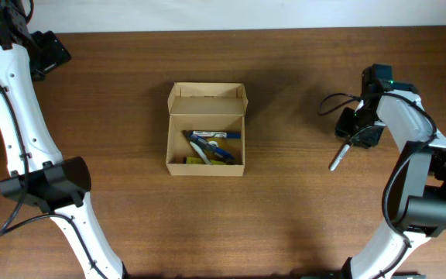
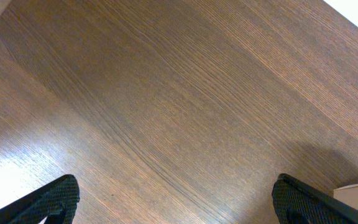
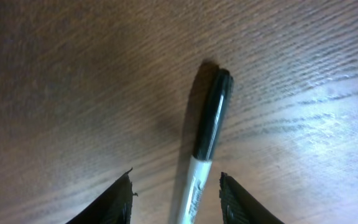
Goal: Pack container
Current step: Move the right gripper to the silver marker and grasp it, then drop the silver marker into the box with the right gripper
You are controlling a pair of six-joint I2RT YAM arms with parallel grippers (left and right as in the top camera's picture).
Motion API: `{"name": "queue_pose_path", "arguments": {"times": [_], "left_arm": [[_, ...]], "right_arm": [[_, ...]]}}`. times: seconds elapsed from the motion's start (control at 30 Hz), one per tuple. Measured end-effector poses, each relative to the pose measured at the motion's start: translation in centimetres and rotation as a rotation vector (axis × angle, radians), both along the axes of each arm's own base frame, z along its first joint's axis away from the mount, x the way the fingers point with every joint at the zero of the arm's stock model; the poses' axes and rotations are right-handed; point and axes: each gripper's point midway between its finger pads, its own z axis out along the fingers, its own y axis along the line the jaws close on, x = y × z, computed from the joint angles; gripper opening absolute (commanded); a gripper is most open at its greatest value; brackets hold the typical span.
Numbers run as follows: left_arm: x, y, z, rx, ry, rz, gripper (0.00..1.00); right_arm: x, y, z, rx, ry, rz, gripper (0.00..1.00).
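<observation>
The box [image 1: 207, 98] sits open at mid-desk [image 1: 285, 225], plain tan cardboard, its flap folded back on the far side. Inside is a jumble of pens [image 1: 214, 147], blue and yellow, hard to tell apart. The left wrist view catches only one box corner. The left hand [image 2: 176, 193] is spread wide over bare wood. The right hand [image 3: 176, 183] is apart, straddling a black-capped marker [image 3: 211, 118] lying on the desk, not clamped on it.
</observation>
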Motion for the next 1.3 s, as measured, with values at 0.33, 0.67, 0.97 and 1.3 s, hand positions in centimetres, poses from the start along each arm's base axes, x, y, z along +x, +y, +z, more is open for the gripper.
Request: {"name": "queue_pose_path", "arguments": {"times": [0.33, 0.67, 0.97, 1.3], "left_arm": [[0.0, 0.0, 0.0, 0.000, 0.000, 0.000, 1.00], [0.0, 0.0, 0.0, 0.000, 0.000, 0.000, 1.00], [0.0, 0.0, 0.0, 0.000, 0.000, 0.000, 1.00], [0.0, 0.0, 0.0, 0.000, 0.000, 0.000, 1.00]], "right_arm": [[-0.3, 0.0, -1.7, 0.009, 0.042, -0.074, 0.43], [-0.9, -0.3, -2.8, 0.016, 0.083, -0.099, 0.33], [-1.4, -1.1, -3.2, 0.001, 0.092, -0.124, 0.04], [0.8, 1.2, -0.7, 0.077, 0.041, 0.119, 0.04]]}}
